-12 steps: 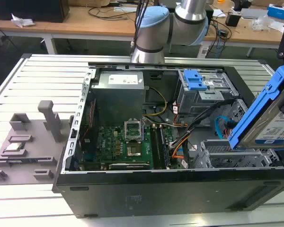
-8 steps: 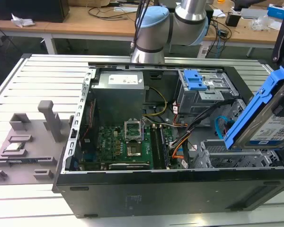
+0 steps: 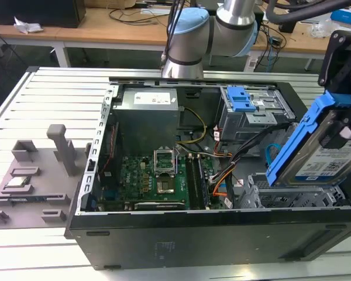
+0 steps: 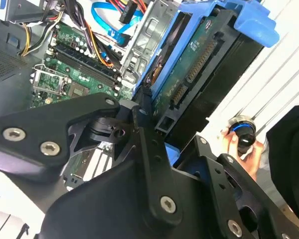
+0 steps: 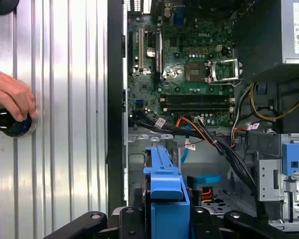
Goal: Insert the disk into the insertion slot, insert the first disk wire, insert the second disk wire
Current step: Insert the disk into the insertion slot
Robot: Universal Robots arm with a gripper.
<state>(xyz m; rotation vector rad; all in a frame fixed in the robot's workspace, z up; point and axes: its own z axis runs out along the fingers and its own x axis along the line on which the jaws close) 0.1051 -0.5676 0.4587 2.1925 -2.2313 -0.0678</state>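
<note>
The disk (image 3: 324, 149), a silver drive with a white label in a bright blue carrier, hangs tilted over the exterior view's right end of the open computer case. My black gripper (image 3: 346, 120) is shut on its upper part. The disk's low end dips toward the insertion slot (image 3: 286, 198), a low cage of grey perforated metal just below it. In the second wrist view the disk's circuit-board side and connector (image 4: 197, 64) face the camera beyond my black fingers (image 4: 139, 124). The first wrist view looks down the blue carrier (image 5: 164, 196). A blue flat wire (image 3: 273, 153) and a black wire bundle (image 3: 245, 149) lie beside the slot.
A taller grey bay with a blue latch plate (image 3: 244, 100) stands behind the slot. The motherboard (image 3: 158, 178) and power supply (image 3: 146, 105) lie in the rest of the case. A person's hand (image 5: 10, 94) rests on a round black knob on the ribbed table (image 5: 65, 124) outside the case.
</note>
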